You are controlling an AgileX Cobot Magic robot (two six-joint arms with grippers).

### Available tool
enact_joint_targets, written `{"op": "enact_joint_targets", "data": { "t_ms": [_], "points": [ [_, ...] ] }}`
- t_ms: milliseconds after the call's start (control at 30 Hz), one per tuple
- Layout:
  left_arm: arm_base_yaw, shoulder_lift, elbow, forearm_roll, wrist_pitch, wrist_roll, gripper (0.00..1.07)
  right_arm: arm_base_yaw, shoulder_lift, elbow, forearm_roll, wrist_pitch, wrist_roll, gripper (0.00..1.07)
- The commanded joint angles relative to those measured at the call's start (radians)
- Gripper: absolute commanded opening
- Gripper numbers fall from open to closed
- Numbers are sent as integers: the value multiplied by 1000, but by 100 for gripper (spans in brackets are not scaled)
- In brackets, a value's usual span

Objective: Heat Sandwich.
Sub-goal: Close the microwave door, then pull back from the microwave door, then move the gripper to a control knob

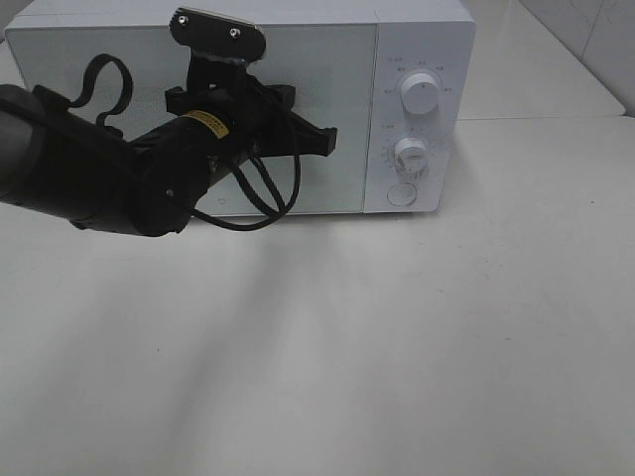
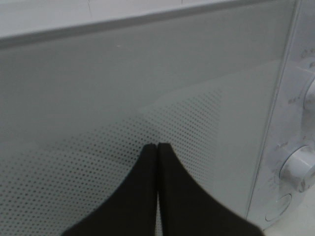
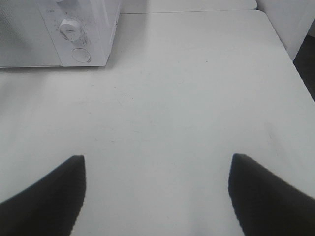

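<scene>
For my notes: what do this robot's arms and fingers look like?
The left arm is black, with a yellow label, looping black cables and a dark bracket with screws. The left gripper has black fingers tapering to points; the right gripper has matching ones.

White microwave (image 1: 347, 79), door shut, white table (image 1: 397, 337)
</scene>
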State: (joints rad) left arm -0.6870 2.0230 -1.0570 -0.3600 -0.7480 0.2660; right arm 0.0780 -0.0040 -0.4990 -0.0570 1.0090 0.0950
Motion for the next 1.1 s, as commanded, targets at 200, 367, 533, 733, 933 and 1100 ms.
{"op": "enact_joint_targets", "data": {
  "t_ms": [200,367,533,733,933,1100],
  "points": [
    [3,-18,-11,-109,-65,9,0,-8,-27,0,-1,-15,8,76],
    [-21,-59,52,-110,-65,9,0,-8,-27,0,-1,-15,8,76],
    [-27,-118,128,-101,-32,1,0,-8,-27,0,-1,-15,8,76],
    [-27,-212,179,-87,191,-25,0,-8,-27,0,-1,-15,8,76],
    [-27,-269,186,-82,404,-25,27,-8,-27,0,-1,-15,8,76],
    [-27,-313,186,-93,607,-25,97,-8,-27,0,-1,-15,8,76]
  ]
}}
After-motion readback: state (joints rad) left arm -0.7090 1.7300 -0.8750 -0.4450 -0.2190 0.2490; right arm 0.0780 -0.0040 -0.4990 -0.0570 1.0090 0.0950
